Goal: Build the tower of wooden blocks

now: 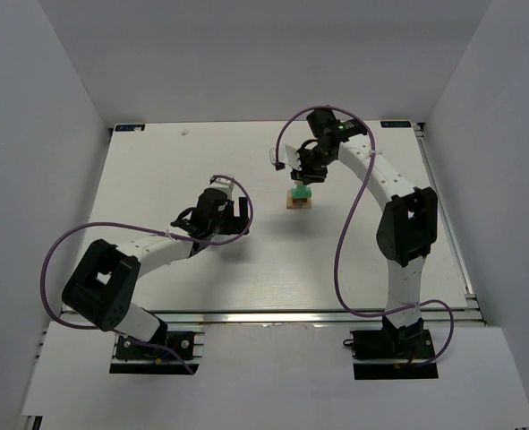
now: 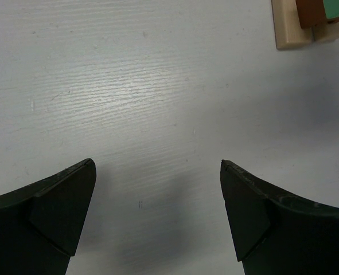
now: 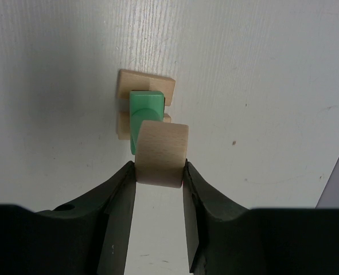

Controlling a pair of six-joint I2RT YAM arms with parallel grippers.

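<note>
The wood block tower [image 1: 300, 197] stands mid-table: pale tan base blocks with a mint green block [image 3: 145, 109] on top. In the left wrist view its corner shows at the top right, a tan base [image 2: 298, 34], a dark brown block [image 2: 311, 12] and a green edge. My right gripper [image 3: 159, 179] is shut on a pale tan rounded block [image 3: 161, 152] and holds it above the far side of the green block. In the top view the right gripper [image 1: 305, 176] sits just over the tower. My left gripper [image 2: 158, 172] is open and empty, left of the tower [image 1: 221, 208].
The white table [image 1: 157, 179] is boxed by white walls at the back and both sides. A purple cable [image 1: 354, 233] loops along the right arm and another along the left arm [image 1: 67, 246]. A metal rail [image 1: 273, 315] runs along the near edge.
</note>
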